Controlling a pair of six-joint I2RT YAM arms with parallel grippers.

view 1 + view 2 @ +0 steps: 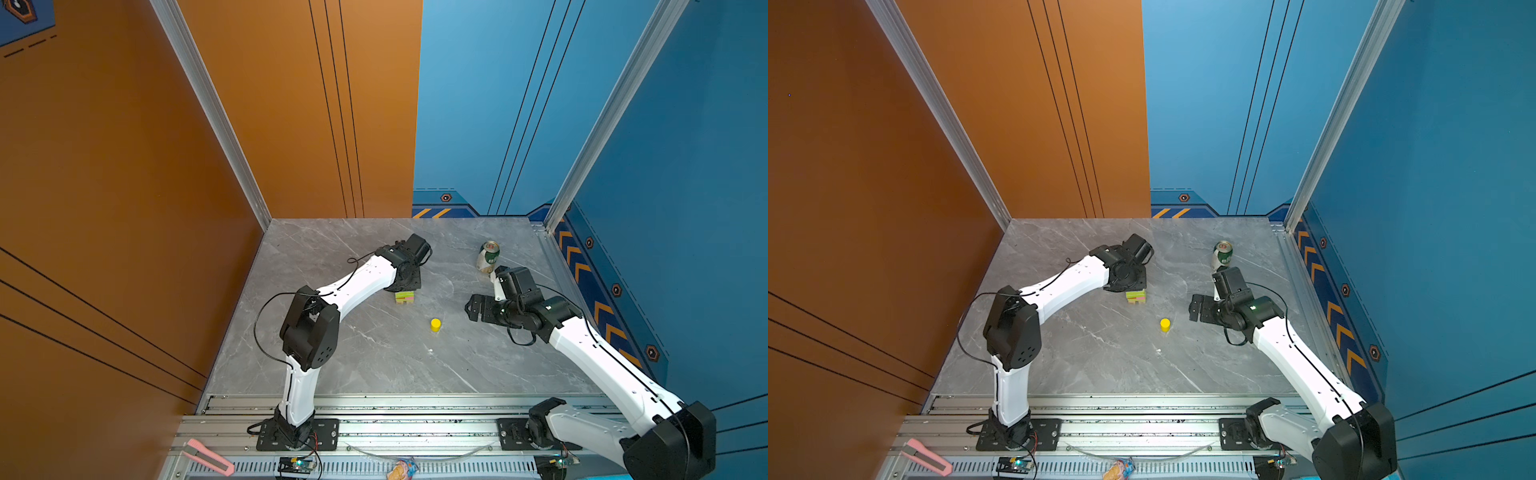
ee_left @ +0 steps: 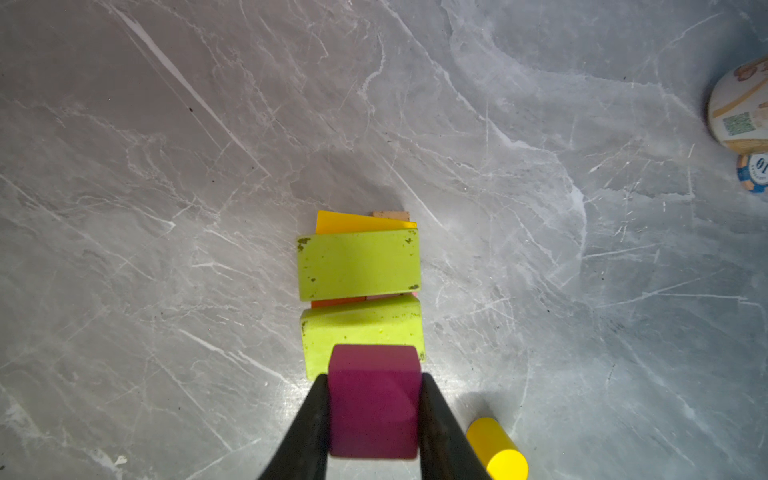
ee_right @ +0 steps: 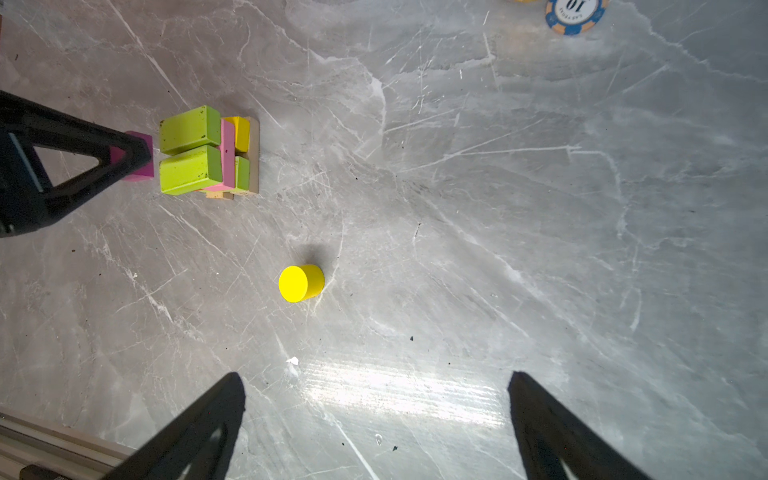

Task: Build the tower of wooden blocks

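The tower (image 1: 405, 298) (image 1: 1136, 296) stands mid-table. Two lime-green slabs (image 2: 359, 266) lie side by side on its top, over pink, yellow and red-orange blocks and tan bars (image 3: 253, 153). My left gripper (image 2: 374, 376) (image 3: 124, 153) is shut on a magenta cube (image 2: 374, 399) (image 3: 145, 168), held just above the tower and not touching the slabs. In both top views the left wrist hides the cube. A yellow cylinder (image 1: 435, 324) (image 1: 1165, 324) (image 3: 300, 283) stands alone on the table. My right gripper (image 3: 376, 376) (image 1: 471, 307) hangs open and empty beside the cylinder.
A green-white can (image 1: 488, 257) (image 1: 1223, 254) stands at the back right behind the right wrist, with a blue poker chip (image 2: 754, 172) (image 3: 575, 14) next to it. A pink utility knife (image 1: 208, 457) lies on the front rail (image 1: 415, 415).
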